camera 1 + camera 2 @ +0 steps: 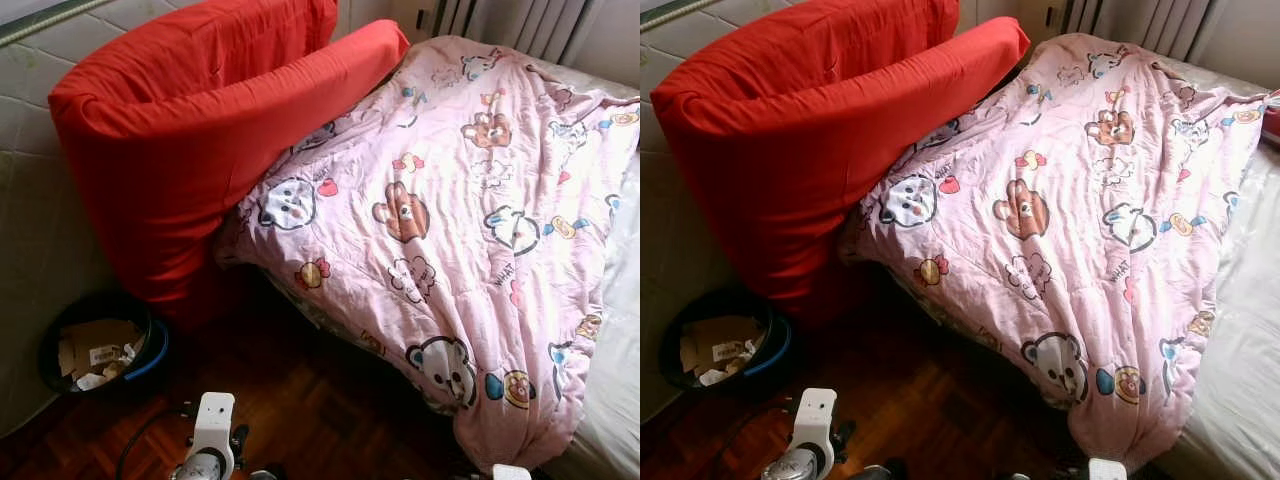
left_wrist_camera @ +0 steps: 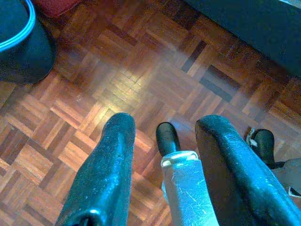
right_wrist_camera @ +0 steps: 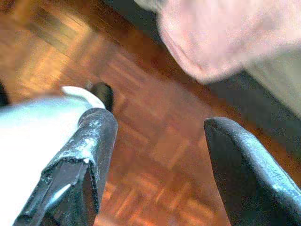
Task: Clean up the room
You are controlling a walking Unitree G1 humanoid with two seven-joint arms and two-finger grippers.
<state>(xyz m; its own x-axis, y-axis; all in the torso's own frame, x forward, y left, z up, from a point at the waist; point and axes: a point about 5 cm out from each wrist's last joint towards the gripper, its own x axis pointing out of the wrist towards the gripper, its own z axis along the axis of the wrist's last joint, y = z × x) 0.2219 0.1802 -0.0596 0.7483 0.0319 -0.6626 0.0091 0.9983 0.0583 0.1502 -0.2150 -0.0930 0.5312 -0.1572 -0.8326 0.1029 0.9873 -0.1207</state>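
**Bedside with rumpled quilt and a full bin**

A dark parquet floor [image 1: 330,410] ran beside a bed and an upright quilted mattress. In the head views, a pink quilt printed with cartoon animals [image 1: 450,220] lay crumpled across the mattress, one corner drooping over the edge toward the floor. A big red folded cushion [image 1: 190,130] leaned against the upright mattress at the bed's head, touching the quilt. Below it stood a round black waste bin with a blue rim [image 1: 48,345], holding cardboard scraps and paper.

In the left wrist view, the left gripper [image 2: 162,136] hung over bare parquet, fingers spread wide and holding nothing, the bin near.

In the right wrist view, the right gripper [image 3: 160,136] was also parted and empty, below the quilt's hanging corner.
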